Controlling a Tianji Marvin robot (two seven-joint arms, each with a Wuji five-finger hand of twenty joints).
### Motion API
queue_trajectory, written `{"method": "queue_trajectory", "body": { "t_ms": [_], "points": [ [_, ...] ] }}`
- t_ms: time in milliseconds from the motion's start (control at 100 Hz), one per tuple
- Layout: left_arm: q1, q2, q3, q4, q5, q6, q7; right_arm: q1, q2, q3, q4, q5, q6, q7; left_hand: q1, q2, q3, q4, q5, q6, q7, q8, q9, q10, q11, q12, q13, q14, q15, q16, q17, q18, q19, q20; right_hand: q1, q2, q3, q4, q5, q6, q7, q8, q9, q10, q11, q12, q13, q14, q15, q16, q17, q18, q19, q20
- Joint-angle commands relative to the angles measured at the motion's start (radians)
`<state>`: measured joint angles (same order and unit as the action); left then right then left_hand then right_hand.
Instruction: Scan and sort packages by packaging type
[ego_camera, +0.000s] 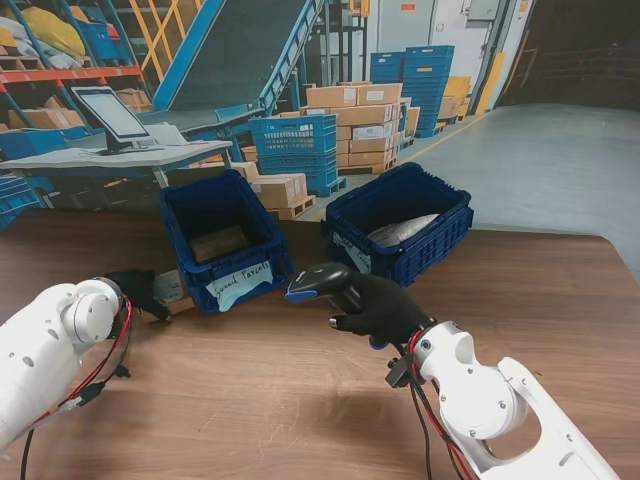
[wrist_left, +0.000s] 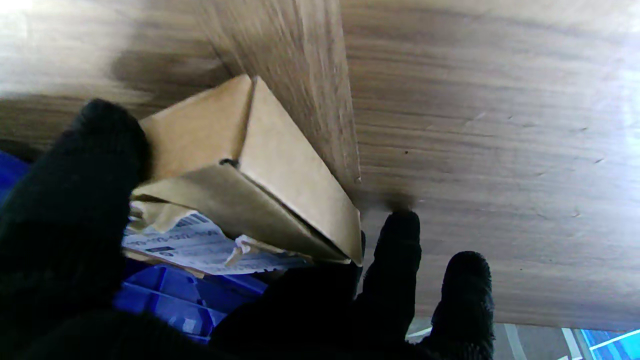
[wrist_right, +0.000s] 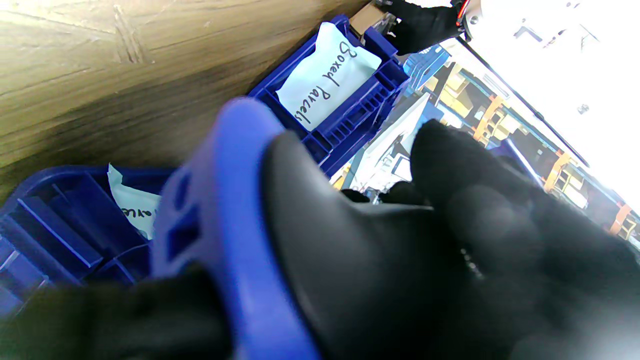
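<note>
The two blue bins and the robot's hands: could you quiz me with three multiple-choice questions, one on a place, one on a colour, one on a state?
1. The bin labelled "Boxed Parcels" stands on the robot's
A. left
B. right
C. floor

2. The scanner head has a trim of
A. red
B. blue
C. yellow

3. The left hand is
A. open
B. shut on nothing
C. holding a cardboard box

Answers: 1 A, the label faces us on the left bin; 2 B, blue edge beside the right hand; 3 A, left wrist view shows fingers still apart.
</note>
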<state>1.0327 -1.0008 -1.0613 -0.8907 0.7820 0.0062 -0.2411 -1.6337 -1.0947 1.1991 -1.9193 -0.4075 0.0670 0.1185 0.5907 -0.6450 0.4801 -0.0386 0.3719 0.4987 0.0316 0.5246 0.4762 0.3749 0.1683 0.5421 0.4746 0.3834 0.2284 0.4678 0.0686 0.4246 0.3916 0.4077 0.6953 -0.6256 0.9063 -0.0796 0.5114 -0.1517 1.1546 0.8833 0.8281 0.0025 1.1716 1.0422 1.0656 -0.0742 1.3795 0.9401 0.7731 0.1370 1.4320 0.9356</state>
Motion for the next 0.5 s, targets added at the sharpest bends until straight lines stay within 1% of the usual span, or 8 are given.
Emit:
{"method": "queue_trajectory", "body": {
  "t_ms": [0, 120, 170, 240, 280, 340, 420, 490],
  "points": [
    [0.021, -0.011, 0.005, 0.022, -0.005, 0.006, -0.023, -0.006, -0.004, 0.001, -0.009, 0.000, -0.001, 0.013, 0.149, 0.093, 0.227, 0.132, 0.208, -0.196, 0.269, 0.092, 0.127, -0.114, 0.187, 0.053, 0.072, -0.022, 0.042, 0.047, 0.018, 0.030, 0.044, 0.023, 0.082, 0.023, 0.033, -0.002, 0.008, -0.052, 0.000, 0.001, 0.017, 0.035, 0.013, 0.016, 0.067, -0.077, 0.060, 0.039, 0.000, -0.001, 0.013, 0.005],
    [0.028, -0.018, -0.007, 0.024, -0.016, 0.019, 0.003, -0.007, -0.005, 0.000, -0.008, 0.002, -0.002, 0.010, 0.231, 0.092, 0.252, 0.168, 0.219, -0.252, 0.503, 0.241, 0.219, -0.151, 0.328, 0.104, 0.173, -0.037, 0.114, 0.135, 0.057, 0.030, 0.111, 0.036, 0.082, 0.024, 0.033, -0.002, 0.008, -0.052, 0.000, 0.001, 0.017, 0.035, 0.012, 0.016, 0.067, -0.076, 0.060, 0.040, 0.000, -0.001, 0.013, 0.005],
    [0.032, -0.021, -0.012, 0.024, -0.019, 0.025, 0.019, -0.008, -0.005, 0.000, -0.007, 0.002, -0.002, 0.008, 0.299, 0.023, 0.280, 0.116, 0.219, -0.291, 0.639, 0.320, 0.295, -0.167, 0.329, 0.296, 0.223, -0.044, 0.156, 0.194, 0.078, 0.032, 0.154, 0.046, 0.082, 0.024, 0.033, -0.002, 0.008, -0.052, 0.000, 0.001, 0.017, 0.035, 0.012, 0.016, 0.067, -0.076, 0.060, 0.040, -0.001, -0.001, 0.013, 0.005],
    [0.038, -0.024, -0.019, 0.019, -0.020, 0.034, 0.029, -0.009, -0.005, 0.000, -0.007, 0.003, -0.002, 0.007, 0.381, -0.035, 0.288, 0.077, 0.219, -0.340, 0.822, 0.296, 0.412, -0.192, 0.245, 0.461, 0.265, -0.054, 0.210, 0.264, 0.101, 0.033, 0.213, 0.063, 0.081, 0.024, 0.033, -0.002, 0.008, -0.052, 0.000, 0.001, 0.017, 0.035, 0.012, 0.016, 0.067, -0.078, 0.060, 0.039, 0.001, -0.002, 0.013, 0.005],
    [0.041, -0.025, -0.024, 0.015, -0.018, 0.039, 0.038, -0.010, -0.006, 0.001, -0.007, 0.004, -0.002, 0.005, 0.407, -0.042, 0.294, 0.072, 0.233, -0.364, 0.899, 0.288, 0.454, -0.203, 0.237, 0.513, 0.289, -0.058, 0.243, 0.299, 0.115, 0.036, 0.245, 0.075, 0.082, 0.024, 0.033, -0.002, 0.008, -0.052, 0.000, 0.001, 0.017, 0.035, 0.012, 0.016, 0.067, -0.078, 0.060, 0.039, 0.002, 0.000, 0.014, 0.005],
    [0.046, -0.028, -0.032, 0.008, -0.016, 0.047, 0.048, -0.012, -0.006, 0.002, -0.008, 0.005, -0.002, 0.003, 0.430, -0.047, 0.311, 0.079, 0.257, -0.385, 0.963, 0.275, 0.486, -0.212, 0.271, 0.536, 0.320, -0.062, 0.280, 0.335, 0.131, 0.041, 0.281, 0.087, 0.082, 0.024, 0.033, -0.002, 0.008, -0.052, 0.000, 0.001, 0.017, 0.035, 0.012, 0.016, 0.067, -0.078, 0.060, 0.039, 0.001, 0.001, 0.014, 0.005],
    [0.057, -0.027, -0.048, -0.012, -0.012, 0.055, 0.041, -0.014, -0.007, 0.003, -0.009, 0.005, -0.002, 0.000, 0.428, -0.064, 0.333, 0.084, 0.265, -0.388, 0.991, 0.250, 0.499, -0.208, 0.295, 0.543, 0.352, -0.058, 0.305, 0.476, 0.146, 0.050, 0.333, 0.106, 0.082, 0.024, 0.033, -0.002, 0.008, -0.052, 0.000, 0.001, 0.017, 0.035, 0.012, 0.016, 0.067, -0.078, 0.060, 0.039, 0.000, 0.000, 0.013, 0.005],
    [0.068, -0.025, -0.065, -0.033, -0.004, 0.059, 0.031, -0.015, -0.007, 0.003, -0.009, 0.004, -0.003, -0.003, 0.425, -0.072, 0.345, 0.086, 0.270, -0.387, 0.996, 0.249, 0.505, -0.205, 0.300, 0.545, 0.370, -0.057, 0.310, 0.519, 0.152, 0.057, 0.360, 0.123, 0.082, 0.024, 0.032, -0.002, 0.008, -0.052, 0.000, 0.001, 0.017, 0.035, 0.012, 0.016, 0.067, -0.078, 0.060, 0.039, 0.001, -0.002, 0.013, 0.005]
  ]
}}
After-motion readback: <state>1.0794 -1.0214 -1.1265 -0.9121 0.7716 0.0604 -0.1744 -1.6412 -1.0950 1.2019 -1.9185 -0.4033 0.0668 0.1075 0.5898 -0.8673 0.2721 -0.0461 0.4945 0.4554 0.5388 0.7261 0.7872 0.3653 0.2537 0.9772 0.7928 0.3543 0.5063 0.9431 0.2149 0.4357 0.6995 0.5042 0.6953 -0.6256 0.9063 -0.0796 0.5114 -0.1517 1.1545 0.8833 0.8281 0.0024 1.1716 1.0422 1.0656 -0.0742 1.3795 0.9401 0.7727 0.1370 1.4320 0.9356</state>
